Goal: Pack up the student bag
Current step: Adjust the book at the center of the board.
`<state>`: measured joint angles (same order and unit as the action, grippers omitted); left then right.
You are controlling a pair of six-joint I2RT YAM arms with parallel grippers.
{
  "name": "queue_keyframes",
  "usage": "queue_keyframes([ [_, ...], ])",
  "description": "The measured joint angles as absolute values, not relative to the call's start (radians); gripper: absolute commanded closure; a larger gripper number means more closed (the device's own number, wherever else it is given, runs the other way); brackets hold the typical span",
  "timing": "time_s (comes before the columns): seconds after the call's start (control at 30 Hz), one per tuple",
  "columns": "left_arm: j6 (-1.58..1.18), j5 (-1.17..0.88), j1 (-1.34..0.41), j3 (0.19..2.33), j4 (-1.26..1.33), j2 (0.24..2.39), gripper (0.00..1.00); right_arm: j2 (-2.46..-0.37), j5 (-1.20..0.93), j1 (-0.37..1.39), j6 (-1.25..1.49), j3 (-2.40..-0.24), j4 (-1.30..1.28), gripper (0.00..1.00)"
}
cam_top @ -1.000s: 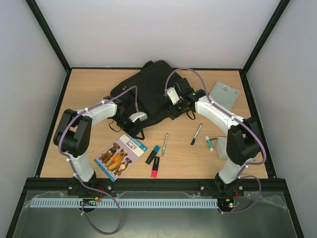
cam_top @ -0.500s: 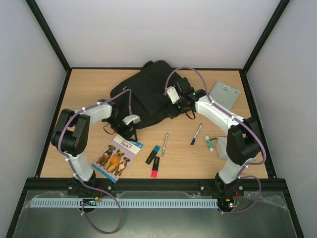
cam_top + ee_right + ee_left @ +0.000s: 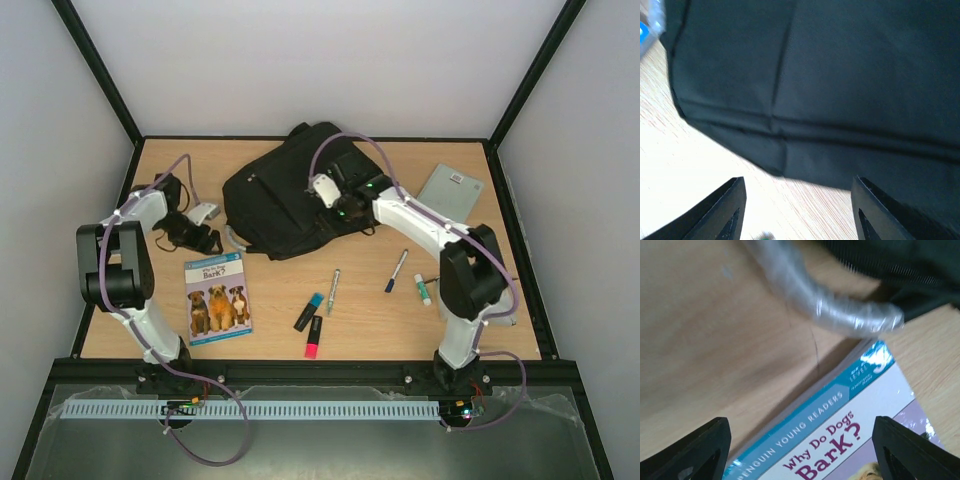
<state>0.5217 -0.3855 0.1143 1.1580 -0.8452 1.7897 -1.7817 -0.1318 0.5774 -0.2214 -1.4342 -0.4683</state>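
One light wooden table [image 3: 380,320]. Large black fabric backpack [image 3: 275,195] lies far-centre on it. Thin paperback dog book [image 3: 215,300] sits near-left. Right gripper [image 3: 338,213] is over the backpack's near right edge, jaws apart, empty. Left gripper [image 3: 200,238] is between backpack and book, spread wide, empty.

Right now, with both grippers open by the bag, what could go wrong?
1. The grey handle loop lies right by a corner of the book; the left gripper going for the book could snag it.
2. The right gripper hovers over plain fabric of the student bag; closing there may only pinch cloth. No opening shows in the bag.
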Motion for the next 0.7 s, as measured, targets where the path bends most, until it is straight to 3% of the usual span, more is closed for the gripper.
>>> queue_keyframes([
  [0.23,0.467,-0.423,0.123,1.264,-0.857,1.786,0.16,-1.975,-0.152,0.698,-0.217,-1.633,-0.463,0.43],
  [0.47,0.36,-0.549,0.172,1.267,-0.868,1.778,0.16,-2.145,-0.176,0.795,-0.195,-1.789,-0.455,0.31],
  [0.7,0.29,-0.62,0.19,1.253,-0.854,1.731,0.16,-2.252,-0.188,0.822,-0.198,-1.848,-0.462,0.29],
])
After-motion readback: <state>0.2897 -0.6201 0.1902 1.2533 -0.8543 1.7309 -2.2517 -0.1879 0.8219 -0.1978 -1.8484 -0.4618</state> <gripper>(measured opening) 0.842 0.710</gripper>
